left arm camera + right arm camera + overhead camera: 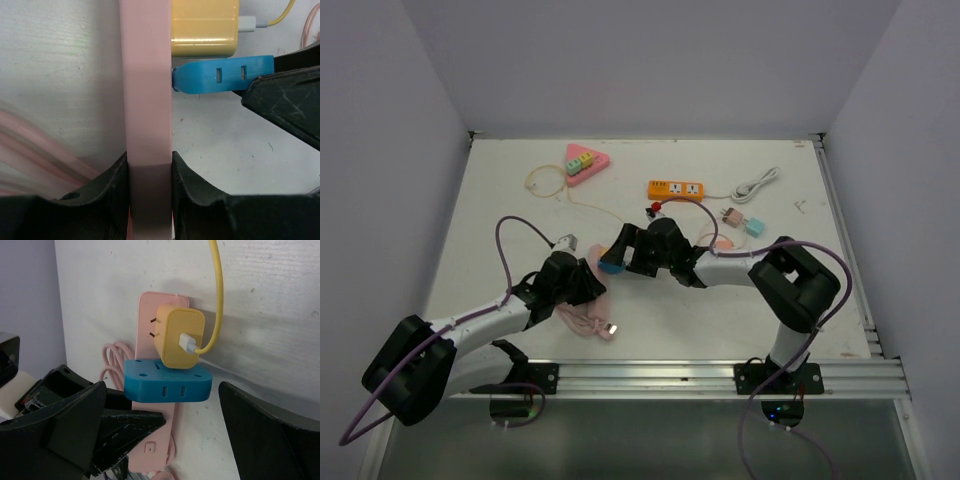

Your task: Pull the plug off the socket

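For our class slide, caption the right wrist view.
Open right gripper flanks blue adapter on pink power strip, yellow charger plugged in beside it.

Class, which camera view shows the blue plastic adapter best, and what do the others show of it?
The right wrist view: the blue plastic adapter sits almost whole, slots facing the camera, on the pink plastic power strip. The left wrist view shows it side-on. The top view gives only a small blue patch.

- Two arms: left arm (pixel 480 320), right arm (pixel 795 285)
- Two power strips: pink strip (pixel 146 307), orange strip (pixel 677 188)
- Two yellow plugs (pixel 177 340)
- Two blue plugs (pixel 167 382)
- One pink triangle (pixel 585 162)
- One white cord (pixel 757 185)
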Controlling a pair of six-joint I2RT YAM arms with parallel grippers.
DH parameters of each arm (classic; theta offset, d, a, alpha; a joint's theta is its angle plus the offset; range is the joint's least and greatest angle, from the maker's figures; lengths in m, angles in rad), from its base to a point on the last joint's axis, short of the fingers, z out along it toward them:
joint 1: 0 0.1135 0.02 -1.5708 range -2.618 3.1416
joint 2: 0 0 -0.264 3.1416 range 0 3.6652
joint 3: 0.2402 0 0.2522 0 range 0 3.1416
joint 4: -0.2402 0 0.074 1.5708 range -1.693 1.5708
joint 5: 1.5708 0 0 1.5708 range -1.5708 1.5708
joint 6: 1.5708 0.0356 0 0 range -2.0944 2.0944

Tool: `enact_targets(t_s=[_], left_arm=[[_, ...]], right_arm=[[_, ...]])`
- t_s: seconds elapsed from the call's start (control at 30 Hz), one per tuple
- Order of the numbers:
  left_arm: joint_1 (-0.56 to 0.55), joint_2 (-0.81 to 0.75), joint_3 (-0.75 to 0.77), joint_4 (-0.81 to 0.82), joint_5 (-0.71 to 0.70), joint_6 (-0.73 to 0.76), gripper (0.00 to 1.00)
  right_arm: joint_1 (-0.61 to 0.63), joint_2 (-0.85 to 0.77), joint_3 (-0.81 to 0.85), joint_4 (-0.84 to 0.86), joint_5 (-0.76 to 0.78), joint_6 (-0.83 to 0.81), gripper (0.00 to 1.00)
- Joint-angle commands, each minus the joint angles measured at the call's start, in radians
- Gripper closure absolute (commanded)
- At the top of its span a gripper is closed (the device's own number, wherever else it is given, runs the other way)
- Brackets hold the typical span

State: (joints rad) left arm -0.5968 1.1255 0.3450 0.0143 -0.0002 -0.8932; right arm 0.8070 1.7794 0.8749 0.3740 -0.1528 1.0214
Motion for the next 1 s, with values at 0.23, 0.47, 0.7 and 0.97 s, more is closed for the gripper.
enact_targets(t_s=[0.23,0.47,0.7,0.97], left_arm=[[-0.011,-0.013,-0.015,0.059,0.04,0.031,1.0],[-0.011,-0.016,-0.021,0.062,0.04,0.031,1.0],[-0.009,-0.03,-0.018,0.059,0.026,0.03,0.83],[-0.011,-0.035,0.008,0.053,0.012,0.033,0.33]], right_arm=[[0.009,0.04,0.067,0.034,-0.004,-0.015,0.08],[0.011,0.051,0.064,0.045,-0.001,-0.011,0.26],[0.012,0.029,0.023,0.06,0.002,-0.012,0.68],[0.03,-0.005,0.004,0.046,-0.01,-0.034,1.0]])
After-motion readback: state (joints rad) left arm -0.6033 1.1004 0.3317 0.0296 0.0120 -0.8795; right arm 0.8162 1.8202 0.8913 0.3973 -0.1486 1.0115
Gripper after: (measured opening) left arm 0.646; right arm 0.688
